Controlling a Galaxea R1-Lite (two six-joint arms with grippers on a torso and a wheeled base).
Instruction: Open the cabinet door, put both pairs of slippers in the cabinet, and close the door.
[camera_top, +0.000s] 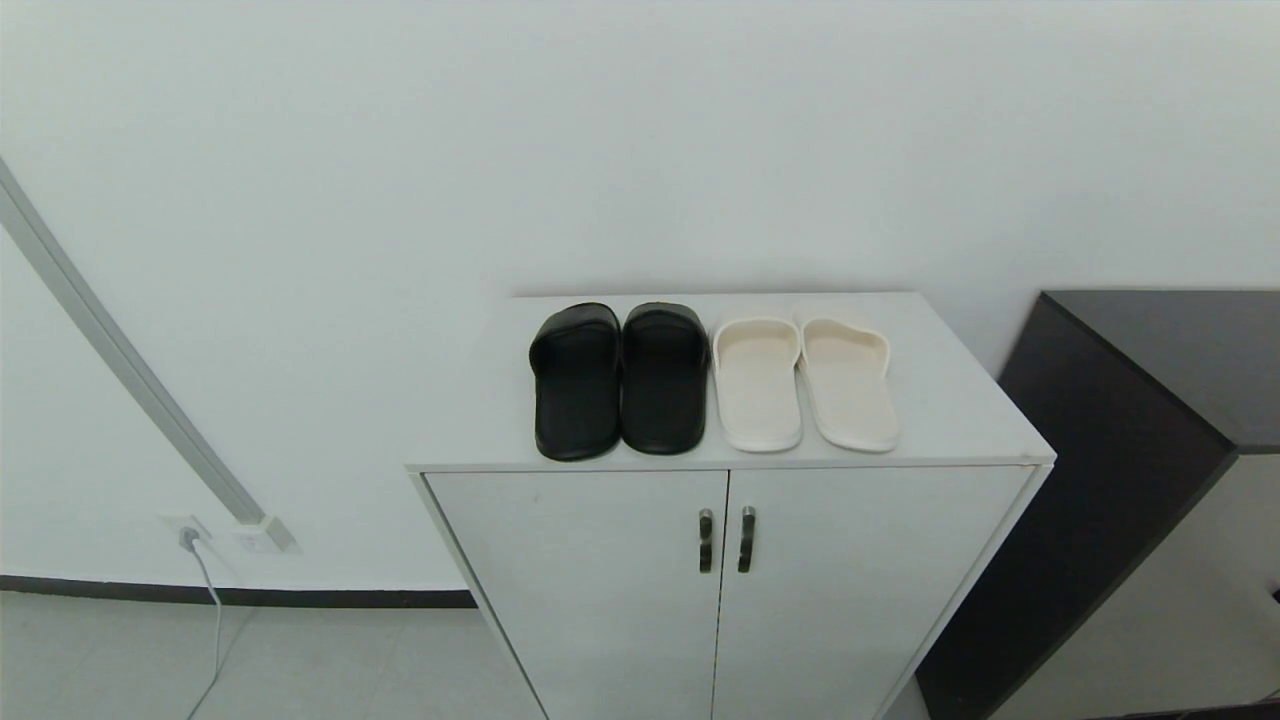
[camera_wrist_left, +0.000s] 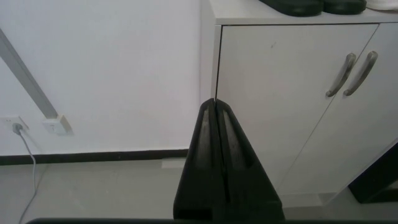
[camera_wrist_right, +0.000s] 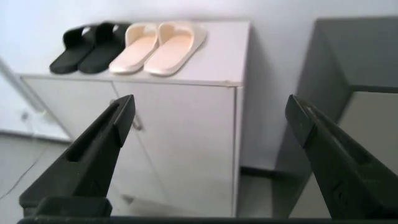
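A white cabinet (camera_top: 960, 420) stands against the wall with both doors shut and two metal handles (camera_top: 724, 540) at the centre seam. On its top lie a black pair of slippers (camera_top: 618, 380) and a cream pair of slippers (camera_top: 805, 382), side by side. In the left wrist view my left gripper (camera_wrist_left: 216, 106) is shut and holds nothing, low and off the cabinet's left front corner (camera_wrist_left: 217, 37), handles (camera_wrist_left: 351, 73) farther off. My right gripper (camera_wrist_right: 208, 106) is open and holds nothing, some way from the cabinet front (camera_wrist_right: 186, 143), with both slipper pairs (camera_wrist_right: 127, 45) beyond it.
A dark cabinet (camera_top: 1130, 470) stands close on the white one's right side. A wall socket with a plugged cable (camera_top: 190, 540) and a slanted grey conduit (camera_top: 110, 350) are on the wall to the left. Open floor lies in front and to the left.
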